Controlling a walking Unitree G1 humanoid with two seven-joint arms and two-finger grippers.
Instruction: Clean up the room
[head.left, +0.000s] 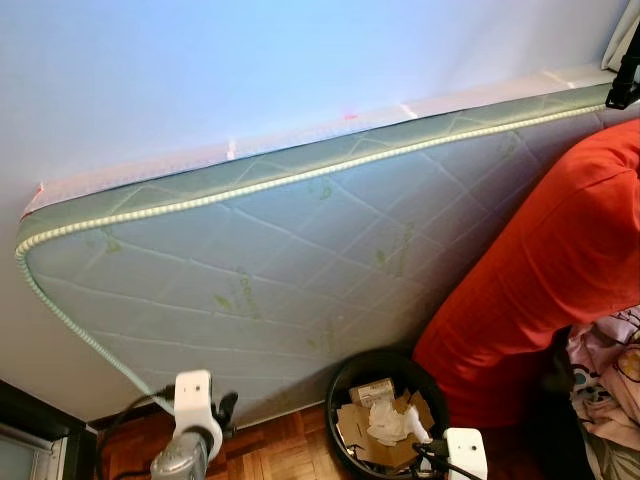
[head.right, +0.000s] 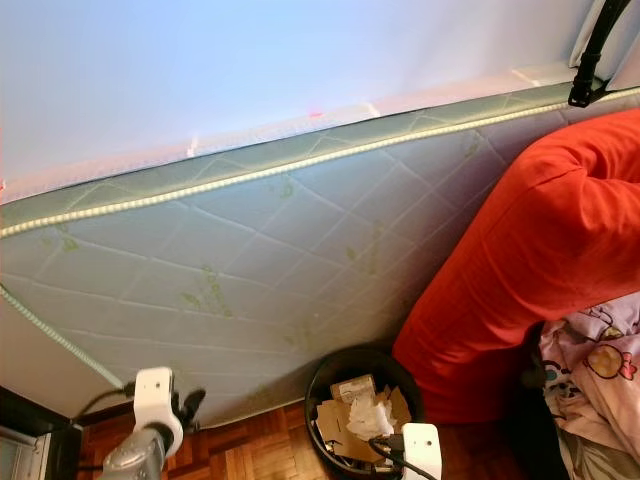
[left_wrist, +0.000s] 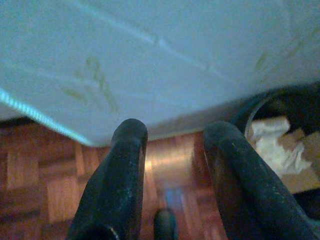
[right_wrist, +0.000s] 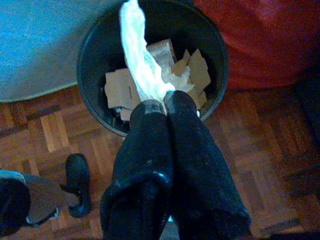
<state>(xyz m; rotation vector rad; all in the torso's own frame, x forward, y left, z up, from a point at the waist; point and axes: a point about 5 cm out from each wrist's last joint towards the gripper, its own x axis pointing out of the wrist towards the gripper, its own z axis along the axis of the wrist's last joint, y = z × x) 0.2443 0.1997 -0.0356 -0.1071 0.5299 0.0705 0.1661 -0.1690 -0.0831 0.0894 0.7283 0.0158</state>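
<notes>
Right pincer (right_wrist: 162, 102) is over the black bin (right_wrist: 95, 37), fingers pressed together & pinching a white crumpled tissue (right_wrist: 140, 65) that hangs from the tips above the bin's mouth. Bin already holds cardboard scraps (right_wrist: 117, 87) & more white paper. It sits on the parquet floor (right_wrist: 240, 150), just beside a big red cushion (head.left: 560, 260) and right at the foot of a pale green quilted mattress (head.left: 290, 260) leaning on its edge vs. the wall (head.left: 250, 70). Left pincer (left_wrist: 172, 150) is low, near the mattress's bottom edge, fingers spread w/ nothing between them, floor showing through the gap. Pink patterned cloth (head.right: 595, 385) bunched on the far right, next to the cushion. Black strap (head.right: 590, 60) hangs at the top right corner.
</notes>
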